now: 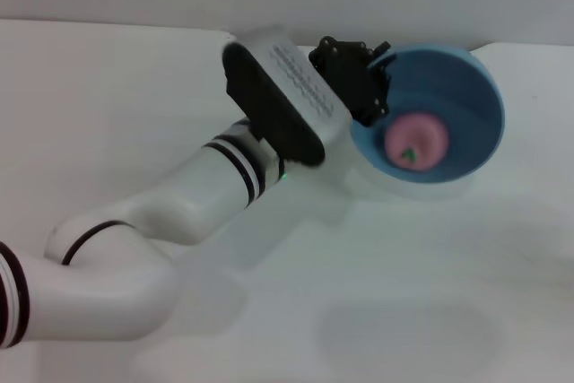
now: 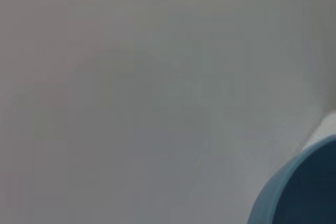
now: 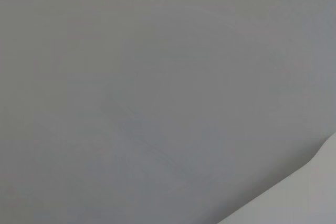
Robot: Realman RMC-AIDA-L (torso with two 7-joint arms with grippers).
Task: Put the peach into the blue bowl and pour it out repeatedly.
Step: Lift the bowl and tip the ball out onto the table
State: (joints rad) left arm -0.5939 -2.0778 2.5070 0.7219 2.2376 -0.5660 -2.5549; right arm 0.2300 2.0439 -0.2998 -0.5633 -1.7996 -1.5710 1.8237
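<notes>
We find the peach [image 1: 415, 142] inside the bowl [image 1: 466, 87], so the loading step is done. The left gripper [image 1: 375, 87] grips the bowl's left rim, jaws closed on it as far as we can judge, and holds the bowl tilted, its opening turned toward the head camera, apparently raised above the white table [image 1: 117, 87]. The peach rests against the lower wall. We judge a pour is in progress or imminent; the peach has not left the bowl. The right gripper is not visible.
</notes>
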